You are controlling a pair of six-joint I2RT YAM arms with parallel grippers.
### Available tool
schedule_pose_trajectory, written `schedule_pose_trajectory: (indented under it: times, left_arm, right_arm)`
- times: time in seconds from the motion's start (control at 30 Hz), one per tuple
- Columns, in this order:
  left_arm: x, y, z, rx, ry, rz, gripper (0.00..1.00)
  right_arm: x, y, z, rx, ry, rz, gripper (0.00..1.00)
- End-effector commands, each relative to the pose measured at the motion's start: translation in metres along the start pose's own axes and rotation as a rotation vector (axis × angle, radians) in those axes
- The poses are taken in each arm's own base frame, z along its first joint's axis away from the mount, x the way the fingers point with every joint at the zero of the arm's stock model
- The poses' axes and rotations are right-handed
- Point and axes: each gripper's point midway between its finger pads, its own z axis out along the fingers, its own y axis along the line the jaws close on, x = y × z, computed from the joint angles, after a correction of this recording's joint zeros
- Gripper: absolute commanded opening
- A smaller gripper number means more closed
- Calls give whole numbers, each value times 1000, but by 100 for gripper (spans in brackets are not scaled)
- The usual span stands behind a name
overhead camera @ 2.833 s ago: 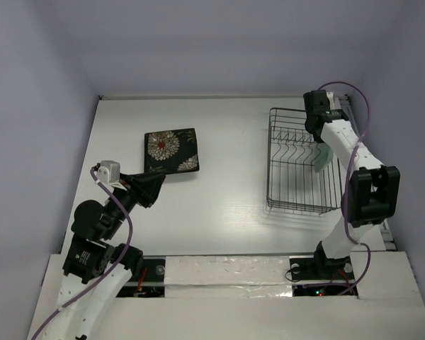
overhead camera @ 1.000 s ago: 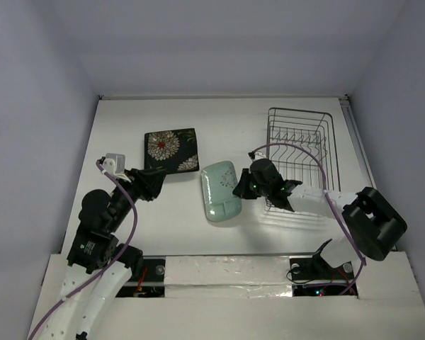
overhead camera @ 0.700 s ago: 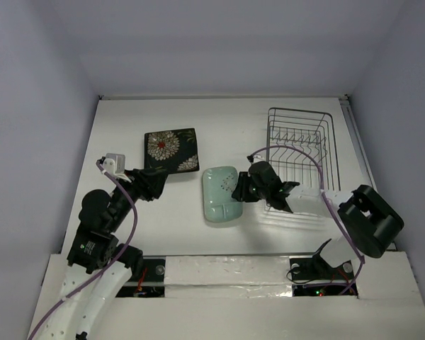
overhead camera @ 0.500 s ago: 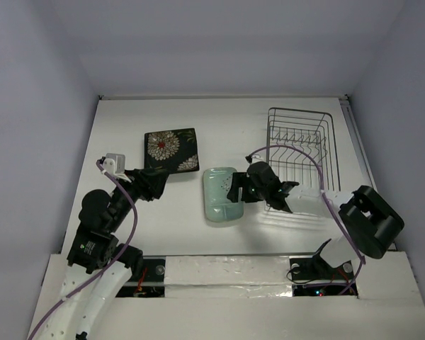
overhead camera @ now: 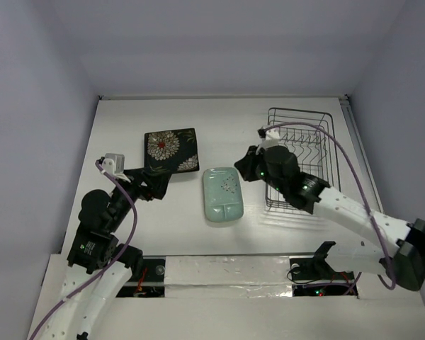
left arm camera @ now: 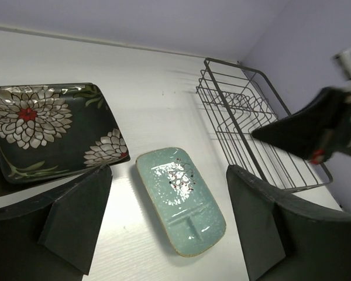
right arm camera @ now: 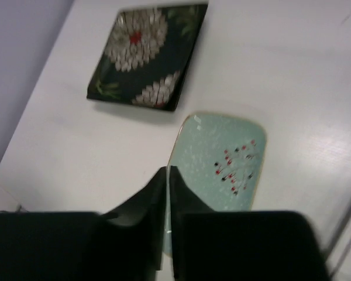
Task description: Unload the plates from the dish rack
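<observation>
A pale mint-green plate (overhead camera: 223, 193) lies flat on the table, with nothing touching it. A black plate with white-and-red flowers (overhead camera: 170, 150) lies to its far left. The black wire dish rack (overhead camera: 302, 160) stands at the right, and only its prongs show inside. My right gripper (overhead camera: 245, 172) hovers between the rack and the mint plate, shut and holding nothing. In the right wrist view its fingertips (right arm camera: 167, 171) meet above the mint plate (right arm camera: 228, 161). My left gripper (overhead camera: 158, 183) is open near the flower plate's front corner, and in its wrist view (left arm camera: 169, 175) it frames the mint plate (left arm camera: 180, 199).
The flower plate (left arm camera: 44, 132) seems to rest on another dark plate, whose edge shows at its left. White walls close in the table at the back and on both sides. The rack (left arm camera: 257, 134) sits near the right edge.
The right gripper let go of the mint plate, rose and drew back toward the rack, then shut. The left gripper opened wider. The plate now lies flat.
</observation>
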Motion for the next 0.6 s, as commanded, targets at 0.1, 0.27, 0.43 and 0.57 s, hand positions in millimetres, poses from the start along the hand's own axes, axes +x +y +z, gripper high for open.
schedule_pose_trajectory:
  times: [0.1,0.27,0.43,0.57]
  left_arm:
    - [-24,-9,-8,22,-86,22,84]
    - [-29,-4,-8,-11,-100,23,90]
    - [-36,-2,-5,-32,-108,38,91]
    - [-39,0,-3,-45,-112,45,90]
  right_arm:
    - [-117,-17,-102,103,-439,12,0]
    - [-139,-60,-180,214,-665,88,40]
    - [-129,-103,-219,337,-782,190,100]
    - [-121,-117,-228,374,-805,211,100]
